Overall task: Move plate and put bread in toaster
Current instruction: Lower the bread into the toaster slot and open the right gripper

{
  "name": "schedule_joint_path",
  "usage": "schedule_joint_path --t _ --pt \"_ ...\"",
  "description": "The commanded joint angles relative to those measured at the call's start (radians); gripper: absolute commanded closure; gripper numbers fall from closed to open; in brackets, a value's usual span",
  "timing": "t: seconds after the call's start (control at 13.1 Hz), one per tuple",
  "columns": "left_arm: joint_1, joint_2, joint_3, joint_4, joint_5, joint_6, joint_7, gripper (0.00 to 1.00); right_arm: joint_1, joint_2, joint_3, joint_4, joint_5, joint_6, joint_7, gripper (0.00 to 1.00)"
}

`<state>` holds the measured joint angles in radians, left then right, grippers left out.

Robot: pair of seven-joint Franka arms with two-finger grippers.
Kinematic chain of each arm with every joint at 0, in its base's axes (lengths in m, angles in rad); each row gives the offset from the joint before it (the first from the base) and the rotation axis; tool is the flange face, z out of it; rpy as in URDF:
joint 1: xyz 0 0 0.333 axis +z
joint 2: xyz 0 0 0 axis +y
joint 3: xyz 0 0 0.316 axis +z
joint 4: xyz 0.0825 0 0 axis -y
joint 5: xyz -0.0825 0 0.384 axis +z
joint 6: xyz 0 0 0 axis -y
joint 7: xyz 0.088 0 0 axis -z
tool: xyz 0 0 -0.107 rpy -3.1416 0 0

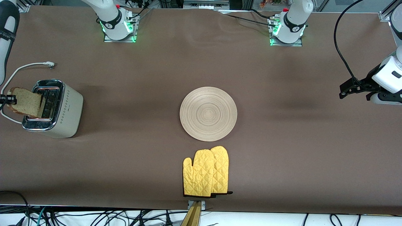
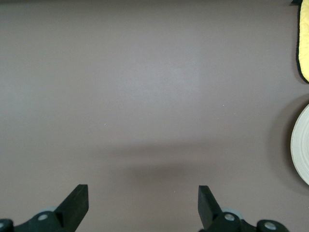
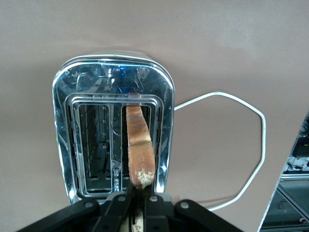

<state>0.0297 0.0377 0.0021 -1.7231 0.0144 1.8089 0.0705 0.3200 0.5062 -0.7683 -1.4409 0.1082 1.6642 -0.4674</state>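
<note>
The cream-white toaster (image 1: 64,110) with a chrome top (image 3: 113,72) stands at the right arm's end of the table. My right gripper (image 1: 9,99) (image 3: 137,203) is shut on the bread (image 1: 25,102) (image 3: 140,145). It holds the slice on edge and tilted over the toaster, with the slice's lower edge at the mouth of the slot nearer the table's end. The round light-wood plate (image 1: 208,113) (image 2: 301,145) lies flat at the table's middle. My left gripper (image 1: 355,89) (image 2: 143,203) waits open above bare table at the left arm's end, holding nothing.
A pair of yellow quilted oven mitts (image 1: 205,172) (image 2: 304,43) lies nearer the front camera than the plate, by the table's edge. The toaster's white cord (image 1: 28,66) (image 3: 241,145) loops on the table beside the toaster.
</note>
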Motion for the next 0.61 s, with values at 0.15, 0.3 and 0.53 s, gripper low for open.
schedule_joint_path --t 0.15,0.3,0.53 --pt "0.007 0.008 -0.005 0.02 -0.019 -0.011 -0.001 0.0 -0.024 0.054 -0.002 0.022 0.064 0.023 -0.027 1.0" --pt "0.007 0.008 -0.005 0.02 -0.019 -0.011 -0.001 0.0 -0.024 0.072 -0.002 0.019 0.105 0.022 -0.027 1.0" --pt "0.007 0.007 -0.005 0.02 -0.019 -0.011 0.0 0.0 -0.024 0.078 -0.002 0.02 0.116 0.022 -0.027 0.0"
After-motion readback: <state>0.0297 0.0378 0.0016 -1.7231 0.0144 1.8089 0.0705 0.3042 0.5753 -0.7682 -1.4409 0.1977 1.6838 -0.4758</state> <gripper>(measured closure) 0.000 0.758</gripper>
